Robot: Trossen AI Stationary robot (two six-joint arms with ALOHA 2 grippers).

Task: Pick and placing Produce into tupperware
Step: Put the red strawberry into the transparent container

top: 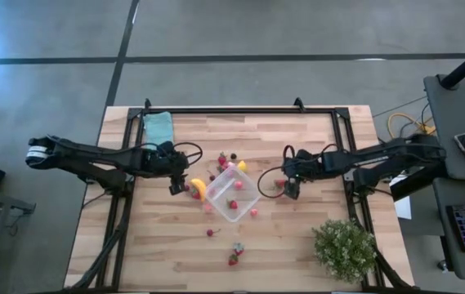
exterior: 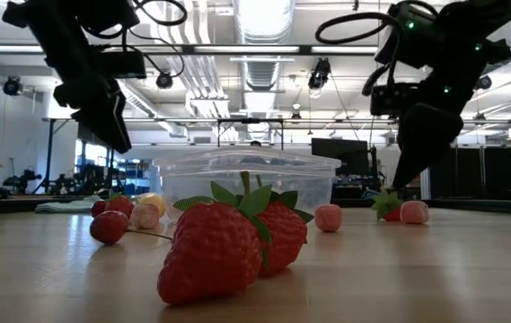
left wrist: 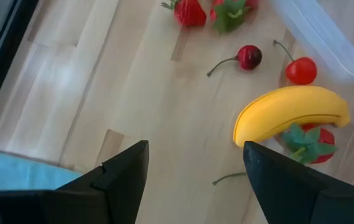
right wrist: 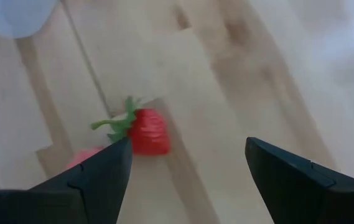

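We're early on: tupperware (top: 234,194) mid-tabletop (top: 297,245) w/ approx. two pieces in, most produce (top: 234,254) scattered round it; left gripper (top: 176,187) & right gripper (top: 290,189) both spread, empty, hovering either side.

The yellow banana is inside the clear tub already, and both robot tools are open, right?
Not quite. The banana lies on the table just outside the clear tub, on the left tool's side; the high view shows it. Both tools, including the right tool, are open.
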